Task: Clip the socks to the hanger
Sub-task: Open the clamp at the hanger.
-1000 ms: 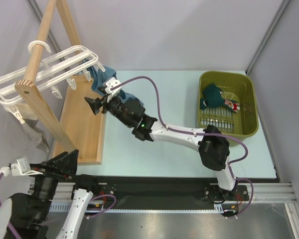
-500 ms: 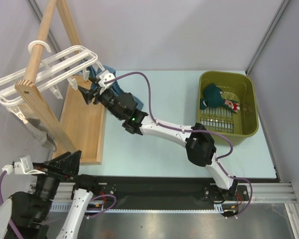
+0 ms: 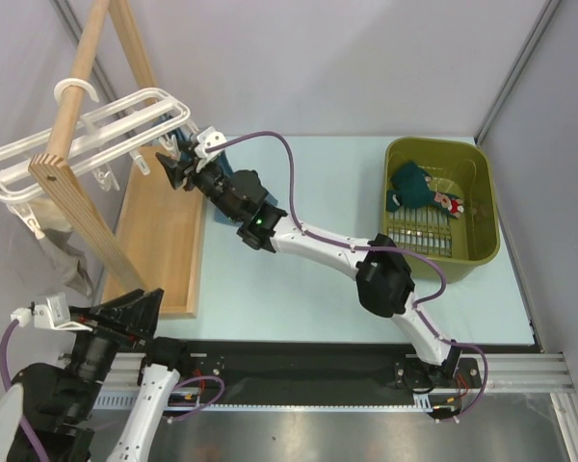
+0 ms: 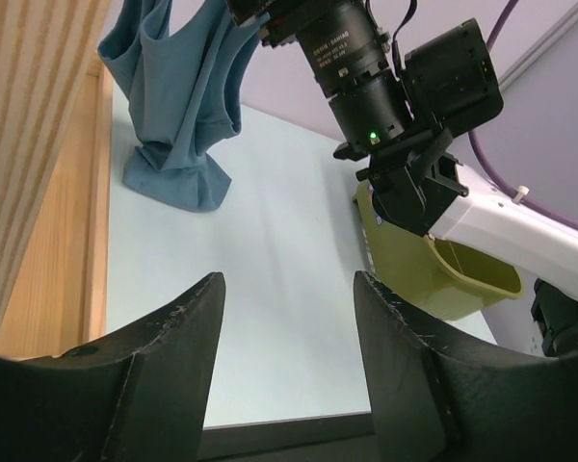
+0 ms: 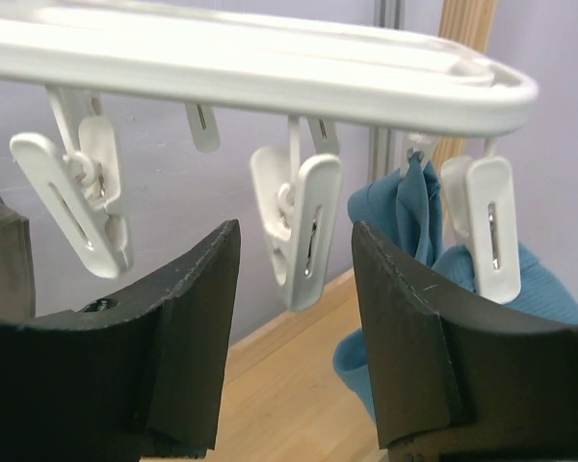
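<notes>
The white hanger (image 3: 96, 135) hangs from the wooden rack; its frame (image 5: 270, 67) fills the top of the right wrist view. A steel-blue sock (image 5: 405, 212) is clipped at its right end and also hangs in the left wrist view (image 4: 178, 115). My right gripper (image 3: 173, 166) is open and empty under the hanger. In its own view (image 5: 294, 241) a free white clip (image 5: 303, 226) dangles between the fingertips. Teal socks (image 3: 414, 188) lie in the green basket (image 3: 477, 168), one with a red-and-white motif (image 3: 450, 203). My left gripper (image 4: 289, 289) is open and empty, raised at the near left (image 3: 125, 310).
The wooden A-frame rack (image 3: 87, 192) stands on a wooden base board (image 3: 159, 241) at the left. A grey cloth (image 3: 63, 255) hangs below the hanger's near end. More clips (image 5: 82, 192) dangle along the frame. The right arm (image 3: 318, 250) stretches across the table.
My right gripper has moved left and away from the base, from beside the blue sock to under the hanger's clips. My left arm has barely shifted.
</notes>
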Robot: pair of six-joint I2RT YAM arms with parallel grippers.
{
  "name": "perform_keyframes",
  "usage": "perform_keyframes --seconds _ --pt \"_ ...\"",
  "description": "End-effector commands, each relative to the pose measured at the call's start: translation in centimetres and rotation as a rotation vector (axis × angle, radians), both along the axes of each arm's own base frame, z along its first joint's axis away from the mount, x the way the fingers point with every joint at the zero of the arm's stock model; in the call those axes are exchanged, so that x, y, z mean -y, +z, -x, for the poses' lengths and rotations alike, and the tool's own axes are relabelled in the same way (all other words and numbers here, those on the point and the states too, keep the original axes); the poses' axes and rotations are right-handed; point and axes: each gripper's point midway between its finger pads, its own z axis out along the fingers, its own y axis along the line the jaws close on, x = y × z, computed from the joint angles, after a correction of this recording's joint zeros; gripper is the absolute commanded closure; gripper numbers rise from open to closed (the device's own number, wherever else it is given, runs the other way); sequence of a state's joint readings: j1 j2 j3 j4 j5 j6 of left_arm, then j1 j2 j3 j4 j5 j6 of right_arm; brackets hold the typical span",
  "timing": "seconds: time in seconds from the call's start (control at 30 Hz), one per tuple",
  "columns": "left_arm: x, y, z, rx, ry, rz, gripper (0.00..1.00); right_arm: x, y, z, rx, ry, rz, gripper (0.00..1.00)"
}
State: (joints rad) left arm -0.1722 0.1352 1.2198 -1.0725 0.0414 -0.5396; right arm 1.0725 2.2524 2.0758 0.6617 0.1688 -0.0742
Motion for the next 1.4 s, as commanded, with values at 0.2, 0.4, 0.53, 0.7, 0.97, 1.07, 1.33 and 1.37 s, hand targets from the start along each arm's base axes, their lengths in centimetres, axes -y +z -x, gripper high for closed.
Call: perform_keyframes --seconds 0.2,0.4,0.53,0.7,0.97,1.07,1.33,1.37 --pt "1.3 1.5 -1.0 0.014 -0.062 -0.017 0.40 0.6 3.3 -0.3 0.032 0.015 -0.085 0.56" --pt "1.9 2.9 -1.6 0.035 -0.094 -0.035 0.43 0.5 2.9 -0.1 0.026 0.037 -0.076 0.71" --pt "2.7 3.8 -2.6 0.048 -0.133 -0.037 0.47 0.9 3.4 0.4 0.018 0.064 -0.090 0.81" --pt "4.0 4.4 -5.0 0.010 -0.185 -0.022 0.48 1.8 3.6 1.0 0.003 0.095 -0.067 0.96" --pt "3.3 8.3 -8.9 0.068 -0.102 -0.014 0.51 3.8 4.2 0.5 -0.042 0.174 -0.036 1.00" --pt "3.4 9.6 -11.0 0.075 -0.090 -0.021 0.51 4.3 4.2 0.0 -0.059 0.198 -0.028 1.00" --pt "4.5 14.4 -13.6 0.146 -0.122 -0.004 0.51 5.0 4.5 -0.7 -0.079 0.223 -0.028 1.00" --pt "4.8 14.7 -13.8 0.150 -0.135 -0.008 0.50 5.1 4.4 -0.9 -0.089 0.222 -0.030 1.00"
